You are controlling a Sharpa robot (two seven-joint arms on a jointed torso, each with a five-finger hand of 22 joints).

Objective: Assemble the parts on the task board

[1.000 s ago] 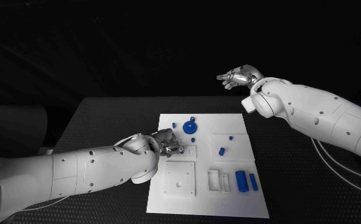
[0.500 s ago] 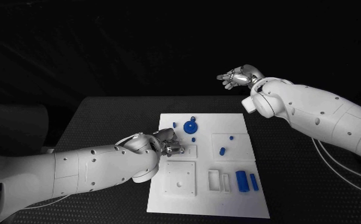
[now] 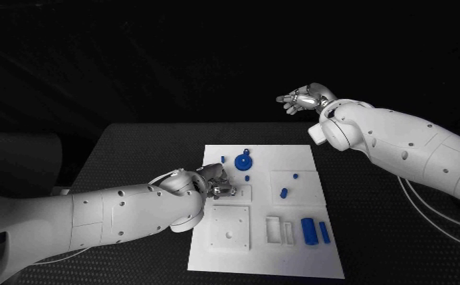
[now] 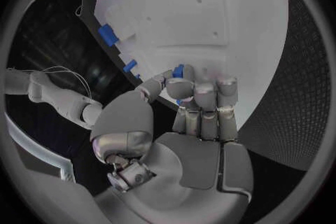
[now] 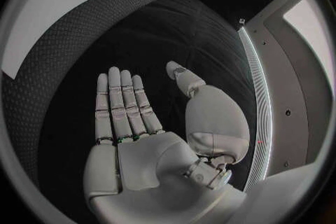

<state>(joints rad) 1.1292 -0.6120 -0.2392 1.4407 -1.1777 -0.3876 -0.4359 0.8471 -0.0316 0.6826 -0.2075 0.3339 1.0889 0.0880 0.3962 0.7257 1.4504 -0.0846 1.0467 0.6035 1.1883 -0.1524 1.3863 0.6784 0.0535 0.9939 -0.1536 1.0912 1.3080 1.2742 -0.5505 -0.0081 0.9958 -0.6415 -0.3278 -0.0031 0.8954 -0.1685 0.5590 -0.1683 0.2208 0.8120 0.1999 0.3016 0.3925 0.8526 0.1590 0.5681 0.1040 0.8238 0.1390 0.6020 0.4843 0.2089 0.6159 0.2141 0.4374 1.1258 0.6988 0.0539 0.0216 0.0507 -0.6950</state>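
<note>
Little had shifted over the last second: the left hand (image 3: 213, 183) edged barely further over the task board (image 3: 297, 258), fingers curled, pinching a small blue part (image 4: 178, 71) between thumb and fingertips just above the board's left middle. The right hand (image 5: 150, 140) hung flat and empty, well apart past the worktop's (image 3: 143, 145) far edge. That part looked light, rigid and slippery; a pinch across its sides probably suits

The left middle part of the white board (image 3: 288, 258) is covered by the left hand (image 3: 213, 182), and a small blue piece (image 4: 178, 71) is mostly hidden behind its curled fingers.
</note>
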